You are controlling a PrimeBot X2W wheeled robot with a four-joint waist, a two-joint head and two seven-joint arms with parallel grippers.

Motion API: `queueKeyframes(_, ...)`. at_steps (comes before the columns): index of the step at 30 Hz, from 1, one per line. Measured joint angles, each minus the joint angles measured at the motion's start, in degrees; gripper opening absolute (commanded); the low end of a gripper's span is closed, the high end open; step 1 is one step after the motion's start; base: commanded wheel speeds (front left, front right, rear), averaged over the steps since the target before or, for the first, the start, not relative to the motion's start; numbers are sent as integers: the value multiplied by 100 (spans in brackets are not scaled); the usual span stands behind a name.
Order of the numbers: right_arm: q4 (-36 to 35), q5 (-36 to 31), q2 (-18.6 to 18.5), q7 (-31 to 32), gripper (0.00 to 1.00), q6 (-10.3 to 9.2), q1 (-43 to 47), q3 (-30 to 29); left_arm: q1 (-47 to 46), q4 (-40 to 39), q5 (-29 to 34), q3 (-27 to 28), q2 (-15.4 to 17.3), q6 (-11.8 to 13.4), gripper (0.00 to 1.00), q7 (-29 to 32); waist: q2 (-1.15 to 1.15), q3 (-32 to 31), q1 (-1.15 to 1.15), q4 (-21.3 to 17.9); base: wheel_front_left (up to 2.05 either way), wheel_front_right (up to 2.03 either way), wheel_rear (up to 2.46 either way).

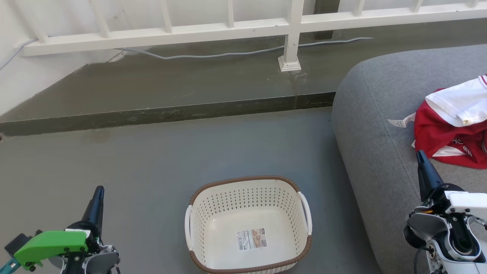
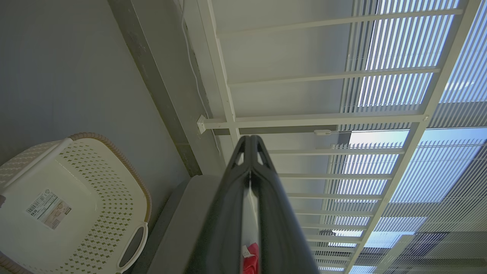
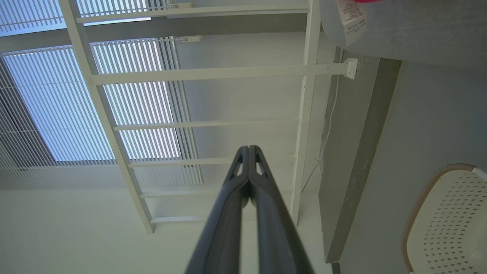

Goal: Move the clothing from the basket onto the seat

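Observation:
The cream perforated basket (image 1: 247, 224) with a brown rim stands on the grey floor at the bottom centre, holding nothing but the label on its base. The red and white clothing (image 1: 452, 125) lies bunched on the grey seat (image 1: 384, 152) at the right. My left gripper (image 1: 99, 191) is shut at the lower left, over the floor left of the basket. My right gripper (image 1: 420, 154) is shut at the lower right, above the seat just beside the clothing. The basket (image 2: 72, 201) sits at the lower left of the left wrist view, the left gripper (image 2: 251, 139) pointing past it at the railing.
A raised concrete ledge (image 1: 159, 95) with a white railing (image 1: 289, 34) and a pale cable (image 1: 213, 55) runs behind the floor. In the right wrist view the right gripper (image 3: 249, 148) points at the railing, with the basket rim (image 3: 418, 205) at the right edge.

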Motion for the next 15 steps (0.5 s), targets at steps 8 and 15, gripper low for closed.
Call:
queueKeyframes(8, 15, 0, 0, 2, 0, 0, 0, -7, -3, 26, 0, 5, 0, -2, 0, 1, 0, -1, 0, 0, 0, 0, 0)
queueKeyframes(15, 23, 0, 2, 2, 0, 0, -1, -9, -4, 42, 0, 10, -1, -3, 0, 5, 0, -1, 0, 0, 0, 0, 0)
